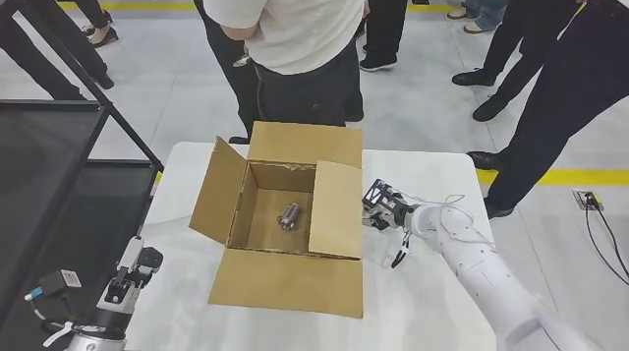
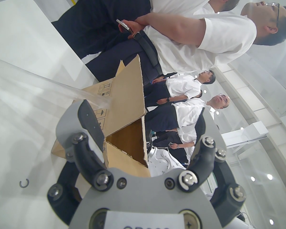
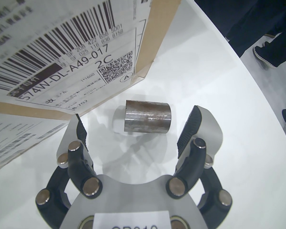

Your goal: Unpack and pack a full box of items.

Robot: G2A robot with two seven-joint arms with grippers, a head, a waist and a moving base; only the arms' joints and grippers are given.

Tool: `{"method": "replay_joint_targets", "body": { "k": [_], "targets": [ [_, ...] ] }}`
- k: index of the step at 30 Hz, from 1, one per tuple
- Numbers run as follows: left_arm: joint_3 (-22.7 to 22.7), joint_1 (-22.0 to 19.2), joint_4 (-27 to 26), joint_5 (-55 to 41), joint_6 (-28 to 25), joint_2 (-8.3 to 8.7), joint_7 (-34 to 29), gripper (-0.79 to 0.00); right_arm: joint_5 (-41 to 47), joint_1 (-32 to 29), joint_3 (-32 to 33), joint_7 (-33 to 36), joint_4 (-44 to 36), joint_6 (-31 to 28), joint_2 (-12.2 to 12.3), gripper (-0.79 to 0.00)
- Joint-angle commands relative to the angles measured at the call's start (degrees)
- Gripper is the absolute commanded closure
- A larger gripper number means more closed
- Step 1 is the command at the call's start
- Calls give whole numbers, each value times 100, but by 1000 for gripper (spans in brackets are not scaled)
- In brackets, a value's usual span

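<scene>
An open cardboard box point(image 1: 285, 223) stands mid-table with its flaps spread; a few metal pieces point(image 1: 290, 217) lie on its floor. Beside the box's labelled wall point(image 3: 62, 48) a short steel cylinder point(image 3: 147, 116) lies on its side on the white table. My right gripper point(image 3: 137, 122) is open just short of the cylinder, its pads either side and not touching it; from above the right gripper point(image 1: 376, 205) sits at the box's right flap. My left gripper point(image 2: 145, 120) is open and holds nothing, low at the table's near-left corner point(image 1: 133, 267), facing the box point(image 2: 124, 110).
A small C-shaped ring point(image 2: 24, 183) lies on the table near the left gripper. A black rack point(image 1: 59, 184) stands left of the table. Several people stand along the table's far side. A bare table strip point(image 1: 432, 292) runs right of the box.
</scene>
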Motion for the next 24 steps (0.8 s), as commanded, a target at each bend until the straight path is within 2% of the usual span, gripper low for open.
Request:
{"method": "replay_joint_targets", "body": {
  "k": [1, 8, 11, 12, 19, 24],
  "targets": [
    [0, 0, 0, 0, 0, 0, 0, -785, -2, 22, -8, 10, 59, 10, -24, -332],
    [0, 0, 0, 0, 0, 0, 0, -785, 93, 88, 16, 20, 250, 81, -102, -197],
    [0, 0, 0, 0, 0, 0, 0, -785, 131, 113, 32, 30, 318, 104, -124, -99],
    [0, 0, 0, 0, 0, 0, 0, -785, 140, 121, 37, 28, 339, 114, -129, 0],
    [0, 0, 0, 0, 0, 0, 0, -785, 146, 179, 81, -122, 487, 131, -106, 0],
    [0, 0, 0, 0, 0, 0, 0, -785, 94, 205, 129, -499, 596, 9, 2, 0]
  ]
}}
